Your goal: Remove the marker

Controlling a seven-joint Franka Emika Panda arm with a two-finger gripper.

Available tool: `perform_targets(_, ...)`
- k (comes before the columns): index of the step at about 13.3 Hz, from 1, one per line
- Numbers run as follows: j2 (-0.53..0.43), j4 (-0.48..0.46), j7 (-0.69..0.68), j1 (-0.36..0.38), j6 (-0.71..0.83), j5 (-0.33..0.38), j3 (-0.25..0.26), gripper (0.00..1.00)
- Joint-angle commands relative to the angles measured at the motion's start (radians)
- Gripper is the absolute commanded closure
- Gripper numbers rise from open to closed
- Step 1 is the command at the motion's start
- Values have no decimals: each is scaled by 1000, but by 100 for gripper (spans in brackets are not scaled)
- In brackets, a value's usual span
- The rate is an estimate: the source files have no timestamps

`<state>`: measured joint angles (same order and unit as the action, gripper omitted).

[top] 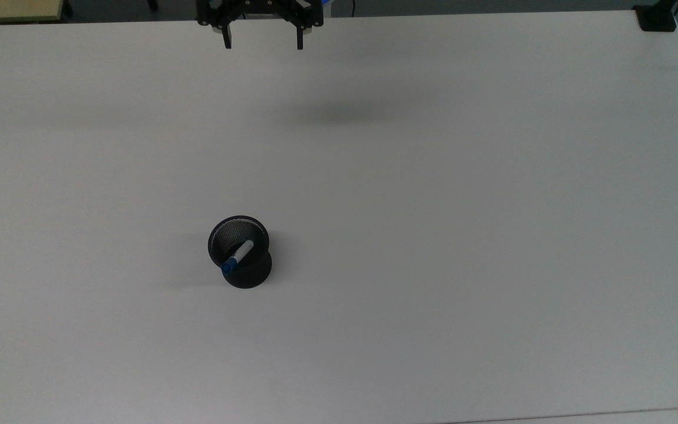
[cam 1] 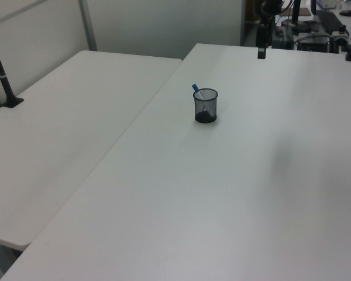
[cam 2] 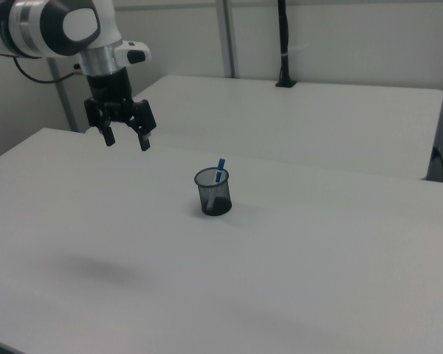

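Gripper: I read the gripper at the top edge of the top view, fingers pointing down and spread wide, nothing between them. In the right view the gripper hangs in the air above the table, well apart from the cup, on the right view's left.

Arm: white Panda arm enters from the right view's upper left; I see the wrist turned straight down.

Marker: the marker stands inside the black mesh cup, leaning, blue cap up and resting against the rim. In the top view the cap sits at the cup's lower-left rim. In the right view the blue cap pokes above the rim; in the left view the marker tilts toward the left view's upper left.

Cup: upright on the white table, a little to the top view's left of centre. I see it in the left view as well, and in the right view.

Surroundings: a second white table butts against the first on the left view's left. A black post stands on the far table in the right view.
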<state>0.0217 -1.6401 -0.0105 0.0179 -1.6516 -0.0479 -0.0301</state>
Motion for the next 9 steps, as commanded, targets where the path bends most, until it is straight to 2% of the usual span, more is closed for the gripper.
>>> perform_targets(1, 0, -12, -5, -3, 6, 20, 1, 0)
perform_targets(7, 7, -10, -6, 2, 0, 8, 1, 0)
perform_targets(9, 30, -10, -6, 0, -72, 8, 1, 0)
